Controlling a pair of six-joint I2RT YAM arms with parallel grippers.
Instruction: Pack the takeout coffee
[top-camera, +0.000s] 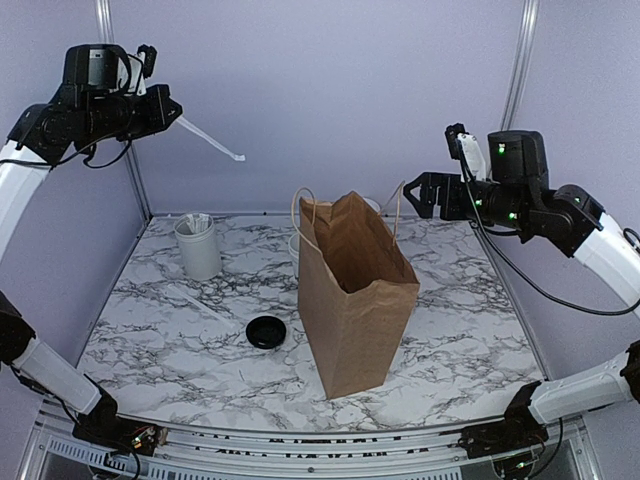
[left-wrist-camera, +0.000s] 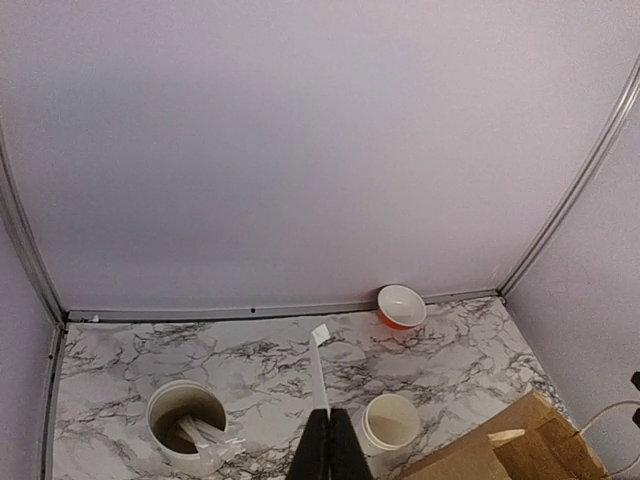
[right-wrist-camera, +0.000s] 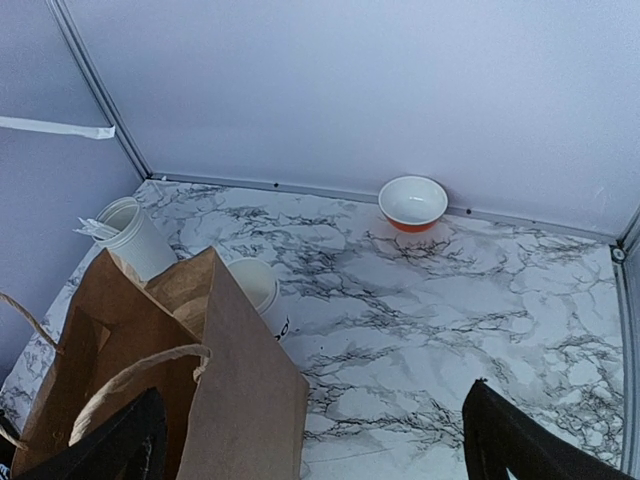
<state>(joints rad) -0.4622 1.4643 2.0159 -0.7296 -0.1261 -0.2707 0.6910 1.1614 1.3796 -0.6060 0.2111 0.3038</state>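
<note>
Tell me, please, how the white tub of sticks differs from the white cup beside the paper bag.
The tub holds white sticks; the cup looks empty. The cup bears dark print near its base; the tub looks plain. The tub stands apart from the paper bag; the cup stands close beside it. Both are white, upright and lidless.

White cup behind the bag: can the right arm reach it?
Probably yes: the right arm's fingers are open and empty, nothing covers the white cup, though the paper bag crowds one side.
</note>
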